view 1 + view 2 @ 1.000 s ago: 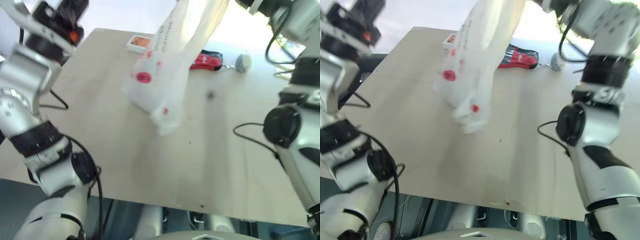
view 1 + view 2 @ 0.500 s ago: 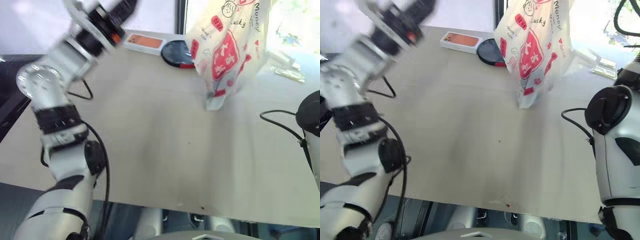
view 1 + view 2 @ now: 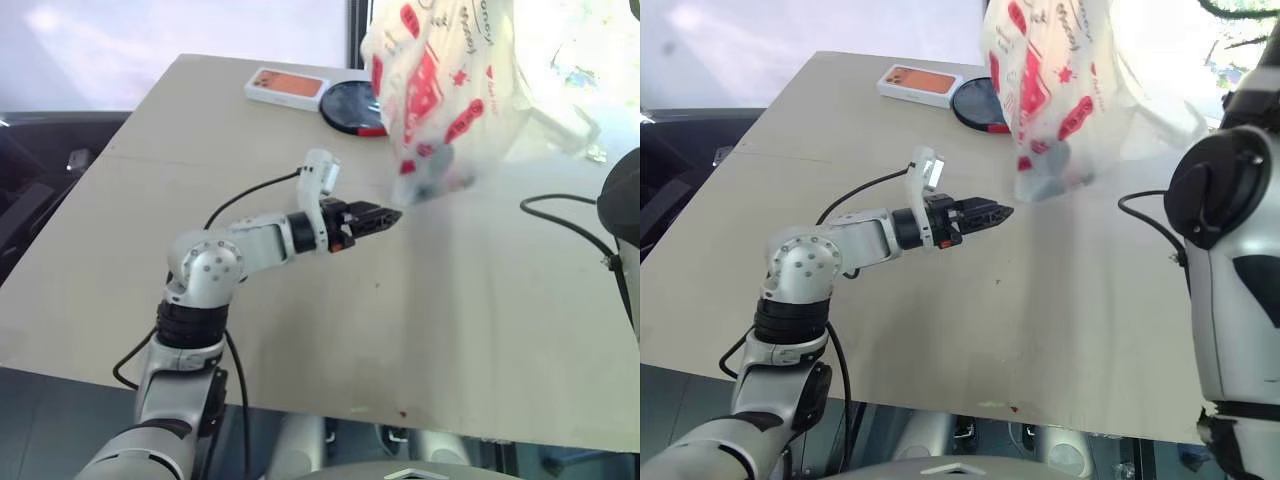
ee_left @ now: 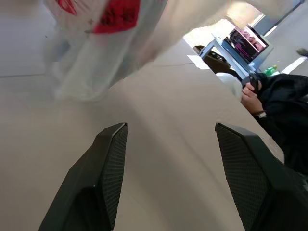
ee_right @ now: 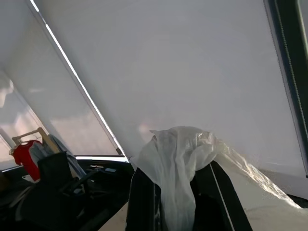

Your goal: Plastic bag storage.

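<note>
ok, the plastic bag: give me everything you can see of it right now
The thin, crinkly, translucent white plastic bag with red printed logos and text hangs in the air above the far side of the pale wooden table. Its top is bunched and pinched between the black fingers of the shut right hand; the body droops down, its lower end blurred, just above the tabletop. The open left hand points at its lower end, apart from it. Something small and pale seems to sit inside the bottom.

The plastic bag [image 3: 440,90] looks thin, crinkly, translucent — the table [image 3: 300,310] matt, smooth, pale wood.
</note>
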### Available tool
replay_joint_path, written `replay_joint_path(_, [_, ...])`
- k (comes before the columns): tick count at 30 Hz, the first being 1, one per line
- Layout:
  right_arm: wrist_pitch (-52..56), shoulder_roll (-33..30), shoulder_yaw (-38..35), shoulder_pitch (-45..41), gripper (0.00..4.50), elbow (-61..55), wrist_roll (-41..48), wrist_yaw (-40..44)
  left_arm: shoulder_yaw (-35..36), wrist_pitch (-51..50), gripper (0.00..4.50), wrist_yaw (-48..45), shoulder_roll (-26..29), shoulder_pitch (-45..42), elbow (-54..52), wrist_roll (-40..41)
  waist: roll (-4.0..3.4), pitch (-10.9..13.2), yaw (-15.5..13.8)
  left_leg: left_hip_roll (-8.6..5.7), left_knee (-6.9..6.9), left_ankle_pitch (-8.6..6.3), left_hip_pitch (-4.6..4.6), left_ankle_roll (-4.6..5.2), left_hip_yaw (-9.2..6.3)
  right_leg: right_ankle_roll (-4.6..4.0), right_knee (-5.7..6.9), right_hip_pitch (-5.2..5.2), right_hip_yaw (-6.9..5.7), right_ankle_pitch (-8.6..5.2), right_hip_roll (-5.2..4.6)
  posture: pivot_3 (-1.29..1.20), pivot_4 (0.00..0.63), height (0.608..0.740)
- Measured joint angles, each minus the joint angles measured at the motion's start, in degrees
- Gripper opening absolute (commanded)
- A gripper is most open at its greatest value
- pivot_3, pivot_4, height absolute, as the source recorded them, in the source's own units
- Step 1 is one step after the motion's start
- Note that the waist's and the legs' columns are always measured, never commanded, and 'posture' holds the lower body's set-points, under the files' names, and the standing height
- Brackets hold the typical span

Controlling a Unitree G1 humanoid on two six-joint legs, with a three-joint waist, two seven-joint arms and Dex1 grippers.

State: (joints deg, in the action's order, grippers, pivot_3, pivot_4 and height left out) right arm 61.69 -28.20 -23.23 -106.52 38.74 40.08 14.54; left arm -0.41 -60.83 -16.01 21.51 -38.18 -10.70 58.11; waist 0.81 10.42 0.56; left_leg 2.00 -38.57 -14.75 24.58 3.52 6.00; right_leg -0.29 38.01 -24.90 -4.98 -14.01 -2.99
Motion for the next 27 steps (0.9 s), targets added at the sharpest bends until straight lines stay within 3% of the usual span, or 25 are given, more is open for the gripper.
replay_joint_path(3, [-3.41, 0.07, 1.47, -2.96, 0.00, 3.27, -2.03, 1.61, 2.63, -0.04, 3.00, 0.26, -1.54, 0.19, -0.02, 0.92, 0.00, 0.00, -0.01, 0.01, 0.02, 0.00, 0.04, 0.00, -0.02, 0.00, -0.02, -0.03, -0.02, 0.00, 0.00, 0.00, 0.150, 0.740])
replay_joint_path(5, [-5.13, 0.06, 2.03, -3.81, 0.00, 4.87, -3.14, 2.58, 5.42, -0.55, 3.49, 1.18, -2.48, 0.19, -0.02, 3.99, 0.00, 0.00, -0.02, 0.01, 0.02, 0.00, 0.04, 0.00, -0.03, 0.00, -0.02, -0.02, -0.02, 0.00, -0.01, 0.00, 0.150, 0.740])
replay_joint_path(6, [-6.08, 0.06, 2.32, -3.88, 0.00, 5.57, -3.75, 3.05, 8.22, -1.53, 3.50, 1.60, -3.24, 0.39, -0.27, 9.39, 0.00, 0.00, -0.04, 0.03, 0.00, 0.00, 0.05, 0.00, -0.05, 0.00, -0.02, -0.02, -0.02, 0.00, -0.03, 0.00, 0.150, 0.740])
replay_joint_path(8, [-6.49, 0.11, 2.62, -3.87, 0.00, 6.90, -4.54, 3.51, 11.37, -2.43, 4.19, 3.03, -3.30, 0.45, -1.81, 17.34, 0.00, 0.00, -0.04, 0.03, -0.01, 0.00, 0.06, 0.00, -0.05, 0.00, -0.01, -0.02, -0.02, 0.00, -0.04, 0.00, 0.150, 0.740])
replay_joint_path(10, [-6.45, 0.47, 2.74, -3.86, 0.00, 7.36, -4.98, 3.61, 14.00, -2.34, 4.45, 6.94, -2.16, 0.49, -2.77, 26.91, 0.00, 0.00, -0.06, 0.04, 0.00, 0.00, 0.05, 0.00, -0.08, -0.01, 0.01, -0.02, -0.02, 0.00, -0.04, 0.00, 0.150, 0.740])
replay_joint_path(15, [-5.39, 1.36, 2.31, -3.64, 0.00, 6.87, -4.81, 3.16, 14.93, 0.23, 4.45, 17.68, 3.67, 3.10, -3.75, 43.97, 0.00, 0.00, -0.12, 0.04, -0.01, 0.00, 0.07, 0.00, -0.12, -0.01, 0.01, -0.01, -0.02, 0.01, -0.06, 0.00, 0.150, 0.740])
replay_joint_path(18, [-4.09, 2.10, 1.89, -2.42, 0.00, 5.22, -4.21, 2.24, 14.37, 3.30, 4.45, 22.20, 4.34, 3.87, -4.11, 51.22, 0.00, 0.00, -0.60, 0.03, -0.09, 0.00, 0.09, 0.00, -0.16, -0.01, 0.02, 0.01, -0.07, 0.01, -0.06, 0.00, 0.150, 0.740])
replay_joint_path(27, [-1.31, 4.14, -0.17, 0.54, 0.00, 0.01, -2.89, -1.81, 5.11, 6.25, 4.45, 32.62, -1.76, 3.50, -2.93, 53.66, 0.01, 0.00, -1.37, 0.01, -0.28, 0.00, 0.18, 0.02, -0.23, -0.01, 0.09, 0.04, -0.12, 0.01, 0.03, 0.00, 0.150, 0.740])
